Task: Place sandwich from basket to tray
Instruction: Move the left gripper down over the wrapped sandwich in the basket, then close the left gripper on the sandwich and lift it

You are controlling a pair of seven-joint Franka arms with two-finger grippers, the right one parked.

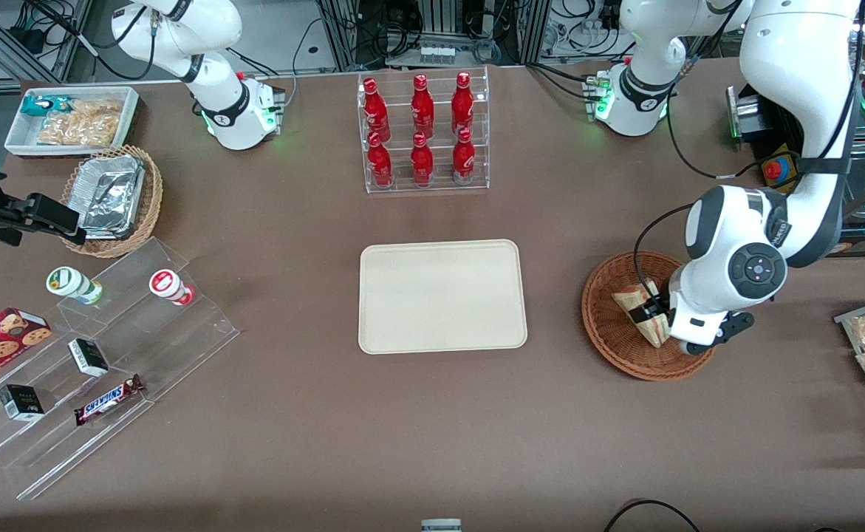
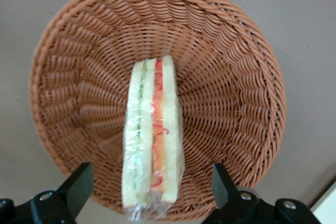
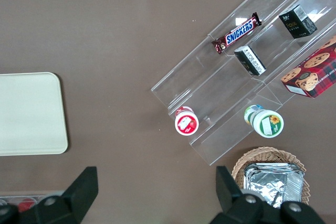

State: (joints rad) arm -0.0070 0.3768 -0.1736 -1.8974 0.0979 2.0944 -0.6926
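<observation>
my gripper (image 2: 148,190) hangs low over the basket (image 2: 226,61), fingers (image 2: 79,184) spread wide, one on each side of the sandwich (image 2: 153,135) without touching it. the sandwich stands on edge inside the basket, wrapped in clear film, its cut face turned up at my wrist camera: pale bread outside, a green layer along one slice, red and pink along the other. one end of the wedge sits below my fingertips, the rest runs toward the middle of the woven floor.

from the front, my gripper (image 1: 657,310) is above the basket (image 1: 609,325), with my forearm covering the side toward the working arm's end of the table. the sandwich (image 1: 635,309) shows as a pale wedge leaning in the bowl, just below my fingertips. the basket sits on the brown table (image 1: 314,428), toward the working arm's end.

the tray (image 1: 443,295) lies flat near the middle of the table, well apart from the basket, nothing on it.

farther from the front camera than the tray stands a clear rack of red bottles (image 1: 423,129). toward the parked arm's end there is a clear stepped display (image 1: 107,355) with a snickers bar (image 1: 109,399) and small cups, a tan basket of foil containers (image 1: 111,196), and a white bin of snack packets (image 1: 74,118).
</observation>
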